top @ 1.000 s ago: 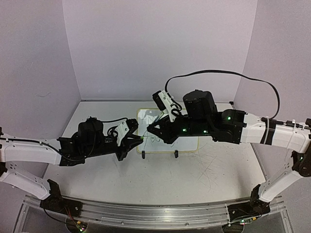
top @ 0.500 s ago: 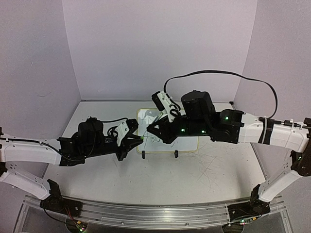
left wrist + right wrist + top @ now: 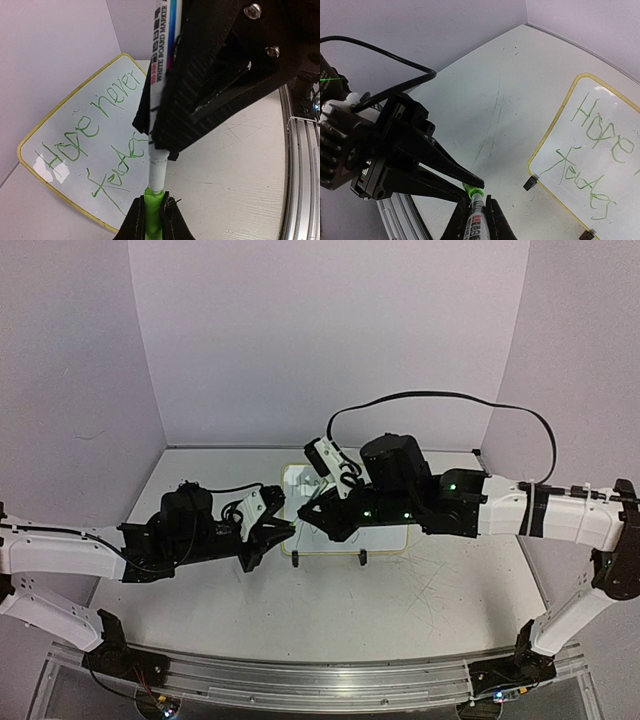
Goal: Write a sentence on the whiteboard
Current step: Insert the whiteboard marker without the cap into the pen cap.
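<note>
The whiteboard [image 3: 392,539] stands propped up on the table, with the green sentence "Hope never fades" [image 3: 100,125] in two lines on it, also seen in the right wrist view [image 3: 600,140]. My right gripper [image 3: 476,212] is shut on a white board marker [image 3: 476,222]. My left gripper [image 3: 154,220] is shut on the green cap [image 3: 153,207]. The marker's white nose [image 3: 157,172] sits in the mouth of the cap. In the top view the two grippers meet tip to tip, left [image 3: 288,528] and right [image 3: 304,517], over the board's left front corner.
The board's two black clip feet [image 3: 530,183] [image 3: 588,234] are on its near edge. The table [image 3: 430,600] is scuffed white, with purple walls on three sides. A black cable [image 3: 440,398] arcs above the right arm. An aluminium rail [image 3: 330,680] runs along the front.
My right arm has moved left with the marker, bringing its tip up to the cap in my left gripper. The left arm has held still.
</note>
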`<state>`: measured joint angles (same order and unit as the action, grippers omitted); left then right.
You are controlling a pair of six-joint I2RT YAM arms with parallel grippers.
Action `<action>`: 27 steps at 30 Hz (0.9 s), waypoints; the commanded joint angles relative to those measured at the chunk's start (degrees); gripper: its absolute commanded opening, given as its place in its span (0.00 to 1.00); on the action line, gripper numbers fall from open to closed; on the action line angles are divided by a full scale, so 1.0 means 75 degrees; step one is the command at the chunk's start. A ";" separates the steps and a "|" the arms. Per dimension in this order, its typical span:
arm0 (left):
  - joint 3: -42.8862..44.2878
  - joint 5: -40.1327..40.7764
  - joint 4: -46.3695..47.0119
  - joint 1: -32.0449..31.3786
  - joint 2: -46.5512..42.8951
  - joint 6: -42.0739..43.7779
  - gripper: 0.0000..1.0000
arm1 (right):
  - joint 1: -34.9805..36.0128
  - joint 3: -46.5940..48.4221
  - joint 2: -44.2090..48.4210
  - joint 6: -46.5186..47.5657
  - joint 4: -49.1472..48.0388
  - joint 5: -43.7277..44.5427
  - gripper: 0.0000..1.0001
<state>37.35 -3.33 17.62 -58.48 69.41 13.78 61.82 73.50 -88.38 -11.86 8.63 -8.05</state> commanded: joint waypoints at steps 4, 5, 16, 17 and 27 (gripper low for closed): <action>0.0075 0.0080 0.0386 -0.0031 -0.0262 0.0081 0.00 | 0.0045 0.0185 -0.0245 -0.0109 -0.0289 -0.0070 0.00; 0.0082 0.0099 0.0392 -0.0036 -0.0282 0.0078 0.00 | 0.0053 0.0122 -0.0269 -0.0145 -0.0364 -0.0076 0.00; 0.0672 0.2214 0.0614 -0.0492 0.0203 0.0385 0.00 | 0.0315 -0.0059 -0.0956 -0.2197 -0.1069 0.0532 0.00; 0.0759 0.2492 0.0612 -0.0620 0.0291 0.0639 0.00 | 0.0324 -0.0005 -0.1069 -0.2379 -0.1050 0.0542 0.00; 0.0884 0.2493 0.0597 -0.0850 -0.0007 0.0938 0.00 | 0.0325 -0.0025 -0.1194 -0.2307 -0.1067 -0.0176 0.00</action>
<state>39.17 18.17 13.40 -63.76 73.05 19.72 62.68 73.34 -95.72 -30.74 1.52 -2.45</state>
